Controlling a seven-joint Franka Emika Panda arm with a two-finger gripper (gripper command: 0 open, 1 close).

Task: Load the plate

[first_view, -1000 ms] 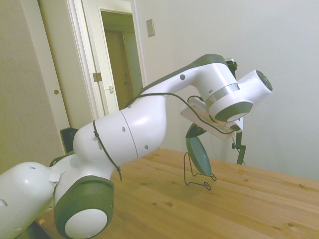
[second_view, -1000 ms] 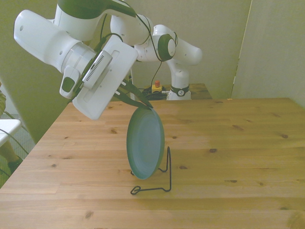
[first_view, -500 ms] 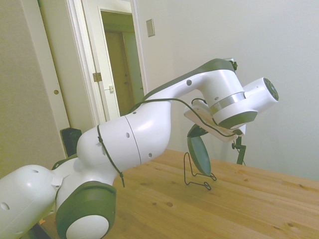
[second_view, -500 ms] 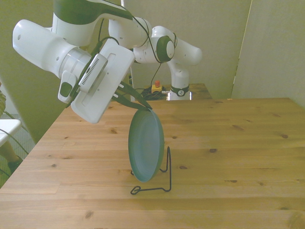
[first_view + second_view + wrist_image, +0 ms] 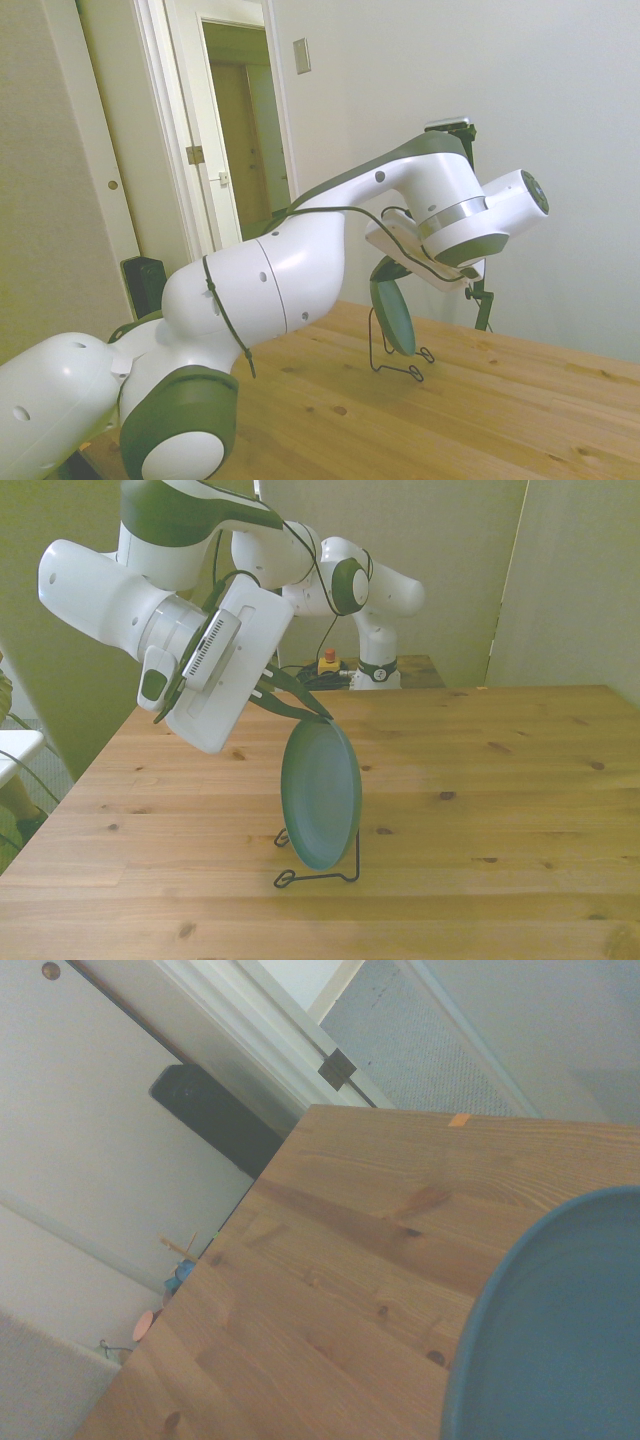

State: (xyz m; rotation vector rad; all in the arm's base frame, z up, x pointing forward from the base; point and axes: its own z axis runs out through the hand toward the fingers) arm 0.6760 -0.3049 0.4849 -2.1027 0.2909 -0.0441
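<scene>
Plate, round matte teal blue-grey with low rim (image 5: 321, 796), stands near-upright on edge, its lower rim down at the thin black wire stand (image 5: 330, 865) on the wooden counter (image 5: 480, 800). Hand (image 5: 318, 714) is pinched on the plate's top rim, so the plate hangs straight below the fingertips, face toward the front view's left. Arm comes in high from that side, wrist pitched only slightly down. From here, my guess: plate looks close to seated, needs a little more lowering into the stand before release
</scene>
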